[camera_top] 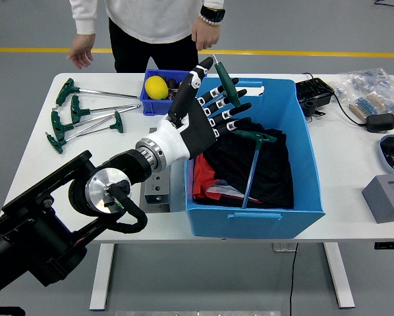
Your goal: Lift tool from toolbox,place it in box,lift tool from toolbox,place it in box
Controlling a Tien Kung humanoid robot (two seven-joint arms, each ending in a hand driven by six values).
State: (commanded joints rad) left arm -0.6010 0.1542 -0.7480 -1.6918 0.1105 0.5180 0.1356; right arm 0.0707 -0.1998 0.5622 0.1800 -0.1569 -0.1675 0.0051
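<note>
My left hand (213, 99) hangs over the far left corner of the big blue box (256, 225). It holds a green-handled T-wrench (227, 85) across its nearly straight fingers, shaft end pointing up. Inside the box a second T-wrench (252, 168) lies on black and red cloth (210, 179). Several more green T-wrenches (85, 117) lie on the table at the left. A person stands at the far side with both hands (80, 56) raised off the table. My right arm is out of view.
A small blue bin (151, 102) with a yellow ball (156, 86) stands behind my forearm. A grey metal block (155, 191) lies left of the box. At the right are a black charger (313, 94), plastic bags (371, 92) and a grey case (388, 197).
</note>
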